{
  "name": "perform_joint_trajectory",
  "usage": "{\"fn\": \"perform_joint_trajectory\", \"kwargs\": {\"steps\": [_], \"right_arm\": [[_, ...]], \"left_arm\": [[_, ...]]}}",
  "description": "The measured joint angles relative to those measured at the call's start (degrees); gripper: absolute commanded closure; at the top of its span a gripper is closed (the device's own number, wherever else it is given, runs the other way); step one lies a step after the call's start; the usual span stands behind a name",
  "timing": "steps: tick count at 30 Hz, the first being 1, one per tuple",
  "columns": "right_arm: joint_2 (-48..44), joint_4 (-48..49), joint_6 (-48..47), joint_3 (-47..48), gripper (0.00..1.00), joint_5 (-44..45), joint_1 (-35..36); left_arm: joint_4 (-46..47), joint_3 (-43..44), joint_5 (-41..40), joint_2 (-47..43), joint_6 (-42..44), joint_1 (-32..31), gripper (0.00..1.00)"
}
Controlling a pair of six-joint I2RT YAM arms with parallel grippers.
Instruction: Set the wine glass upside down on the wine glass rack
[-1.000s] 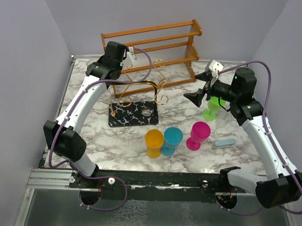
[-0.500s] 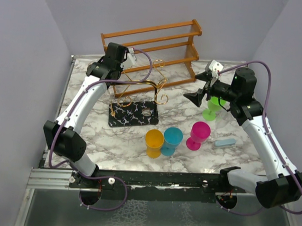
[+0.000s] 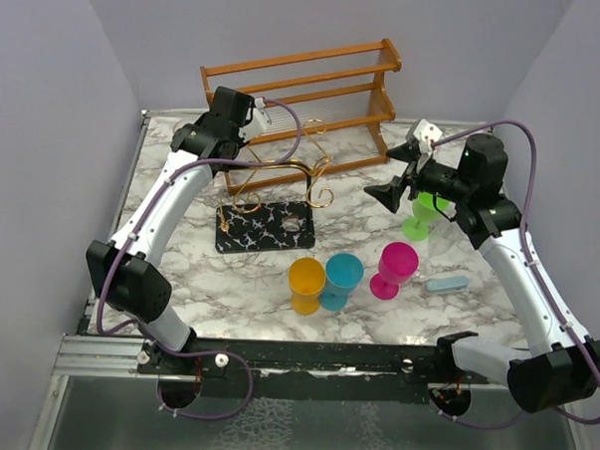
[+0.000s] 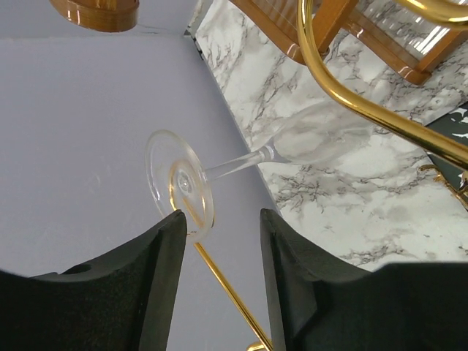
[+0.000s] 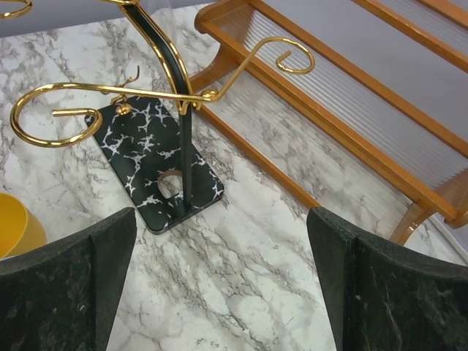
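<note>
Left claw (image 4: 221, 217) has its 2 black fingers partly apart, and they squeeze nothing. Just past their tips is the clear wine glass (image 4: 241, 162), with its round foot by a thin wire of the curly gold wire rack (image 5: 183, 146) and its bowl pointing down at the white marble table (image 3: 228, 282). Right claw (image 5: 219, 227) is spread wide and holds nothing, near the orange-brown wooden shelf (image 3: 306, 81).
</note>
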Motion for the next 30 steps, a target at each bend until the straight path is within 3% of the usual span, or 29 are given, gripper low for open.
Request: {"fn": "perform_joint_trajectory", "kwargs": {"steps": [7, 11, 23, 26, 30], "right_arm": [[0.31, 0.0, 0.0, 0.0, 0.01, 0.0, 0.0], [0.31, 0.02, -0.02, 0.0, 0.01, 0.0, 0.0], [0.7, -0.11, -0.52, 0.02, 0.0, 0.72, 0.0], [1.4, -1.51, -1.77, 0.72, 0.01, 2.43, 0.0], [1.81, -4.59, -4.87, 3.21, 0.01, 6.91, 0.0]], "left_arm": [[-0.68, 1.03, 0.81, -1.88, -1.42, -1.14, 0.21], [-0.74, 1.29, 1.64, -3.23, -2.75, -1.73, 0.15], [1.53, 1.33, 2.38, -6.58, -5.88, -2.56, 0.12], [4.79, 1.29, 4.02, -10.82, -6.6, -2.86, 0.02], [7.74, 1.05, 6.6, -16.39, -8.41, -2.84, 0.01]]}}
